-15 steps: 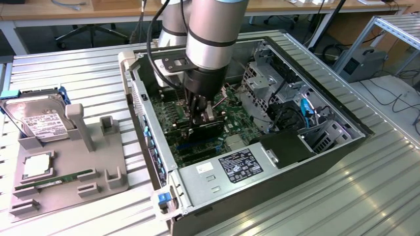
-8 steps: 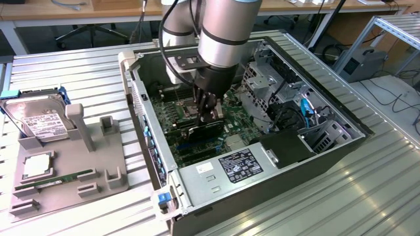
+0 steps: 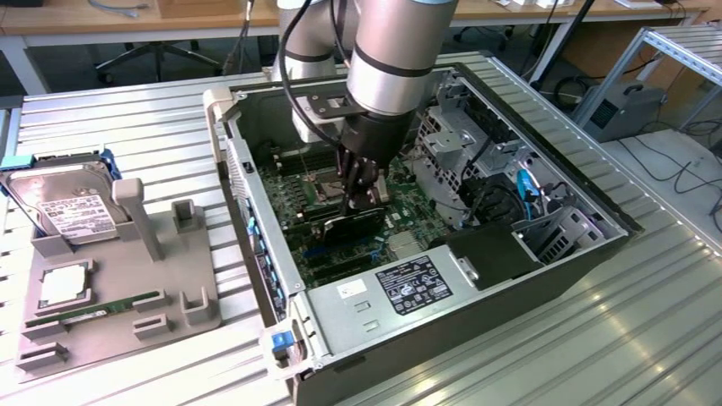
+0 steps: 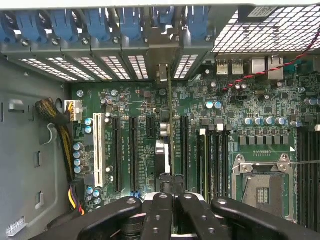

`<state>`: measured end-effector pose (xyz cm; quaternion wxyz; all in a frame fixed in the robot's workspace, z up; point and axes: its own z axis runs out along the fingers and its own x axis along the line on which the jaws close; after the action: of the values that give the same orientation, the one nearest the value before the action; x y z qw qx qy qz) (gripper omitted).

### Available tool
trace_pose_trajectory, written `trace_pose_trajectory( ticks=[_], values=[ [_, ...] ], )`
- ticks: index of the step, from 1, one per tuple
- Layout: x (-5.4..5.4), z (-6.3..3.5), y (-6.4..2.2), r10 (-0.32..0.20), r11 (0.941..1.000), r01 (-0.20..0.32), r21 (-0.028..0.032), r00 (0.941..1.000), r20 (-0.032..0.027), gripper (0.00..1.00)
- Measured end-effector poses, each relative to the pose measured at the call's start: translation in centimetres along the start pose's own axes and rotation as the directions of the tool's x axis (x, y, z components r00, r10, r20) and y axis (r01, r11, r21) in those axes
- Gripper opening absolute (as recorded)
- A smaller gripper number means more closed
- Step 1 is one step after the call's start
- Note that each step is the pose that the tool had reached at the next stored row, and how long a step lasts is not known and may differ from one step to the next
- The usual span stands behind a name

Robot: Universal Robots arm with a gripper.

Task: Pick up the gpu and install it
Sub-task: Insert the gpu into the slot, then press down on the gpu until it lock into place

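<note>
- The gpu [image 4: 171,130] is seen edge-on, standing upright over the motherboard [image 4: 150,145], its bracket end lying toward the rear slot openings [image 4: 140,67].
- The claw [image 3: 363,196] is closed on the gpu's top edge; in the wrist view the fingers [image 4: 161,215] pinch it.
- Step in hand is judged to be installation: the card is lowered inside the computer case [image 3: 564,262].
- Whether the card edge is seated in its slot cannot be settled from these views.
- What is called for: square alignment and straight, even downward pressure.
</note>
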<state>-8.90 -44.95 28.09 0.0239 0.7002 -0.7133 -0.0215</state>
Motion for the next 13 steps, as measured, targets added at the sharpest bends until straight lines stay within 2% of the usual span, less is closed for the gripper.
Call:
trace_pose_trajectory(
  ticks=[7,13],
  values=[
    [0.0,0.01,0.07,0.000,1.0000,0.000,0.0000,1.0000,0.0000,0.11],
    [0.0,0.24,2.52,0.000,1.0000,0.000,0.0004,1.0000,0.0002,0.11]
  ],
)
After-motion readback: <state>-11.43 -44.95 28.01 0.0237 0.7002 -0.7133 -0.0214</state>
